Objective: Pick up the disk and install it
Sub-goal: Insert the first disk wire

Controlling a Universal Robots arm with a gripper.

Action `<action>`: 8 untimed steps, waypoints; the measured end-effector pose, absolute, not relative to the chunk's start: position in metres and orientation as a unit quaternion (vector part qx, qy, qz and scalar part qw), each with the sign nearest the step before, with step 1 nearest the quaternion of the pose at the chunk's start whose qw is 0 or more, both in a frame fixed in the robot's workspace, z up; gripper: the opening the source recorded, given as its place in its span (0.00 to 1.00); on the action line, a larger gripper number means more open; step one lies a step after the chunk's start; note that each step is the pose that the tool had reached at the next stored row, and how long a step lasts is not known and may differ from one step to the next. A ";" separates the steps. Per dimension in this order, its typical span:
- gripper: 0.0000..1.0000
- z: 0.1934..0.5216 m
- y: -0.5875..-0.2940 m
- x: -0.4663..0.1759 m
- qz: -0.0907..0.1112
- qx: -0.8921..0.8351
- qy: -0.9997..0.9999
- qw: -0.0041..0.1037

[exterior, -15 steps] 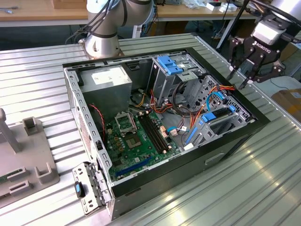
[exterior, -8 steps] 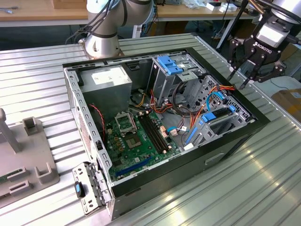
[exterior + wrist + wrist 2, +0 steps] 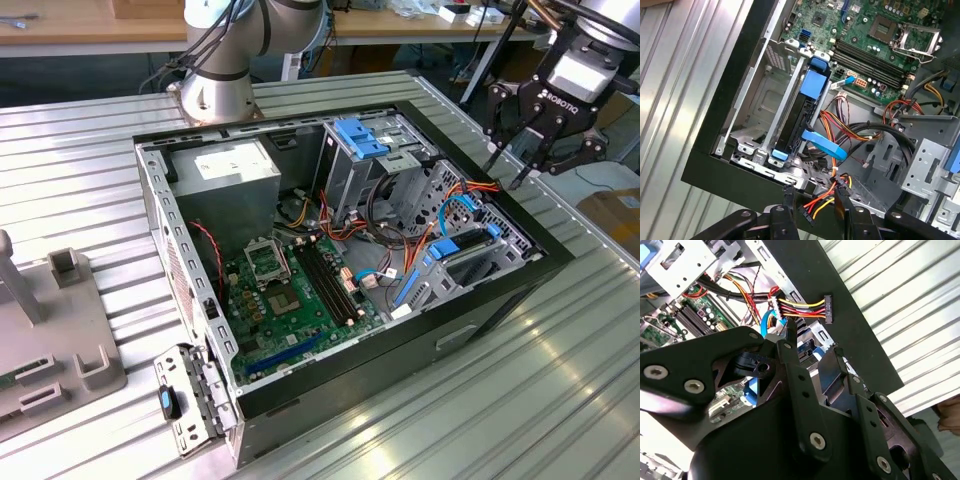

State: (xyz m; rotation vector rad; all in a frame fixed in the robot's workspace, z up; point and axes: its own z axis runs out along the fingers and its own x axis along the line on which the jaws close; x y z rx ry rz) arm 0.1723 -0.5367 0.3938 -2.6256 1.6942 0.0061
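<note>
Gripper [image 3: 814, 195] hangs, jaws spread and empty; disk [image 3: 795, 117] stands on edge in the drive bay [image 3: 755, 100] just ahead, long axis running toward the motherboard [image 3: 865, 30].

Open computer case [image 3: 500, 300] on the ribbed counter [image 3: 560, 400]: the pincer [image 3: 503, 175], jaws spread, hangs in free air above the case wall at the exterior view's right. The bay [image 3: 757, 110] just inside that wall is occupied by the disk [image 3: 802, 107], on edge between metal rails [image 3: 785, 105], with a blue flat cable [image 3: 825, 145] and a red, yellow and orange wire bundle [image 3: 852, 134] crossing the gap just beside it. Open room lies over the motherboard [image 3: 290, 290] and the bare near counter.
</note>
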 end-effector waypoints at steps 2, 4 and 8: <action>0.44 0.394 -0.537 0.172 0.002 -0.855 0.519 0.008; 0.44 0.394 -0.537 0.172 0.002 -0.866 0.500 0.008; 0.44 0.394 -0.537 0.172 0.003 -0.881 0.472 0.008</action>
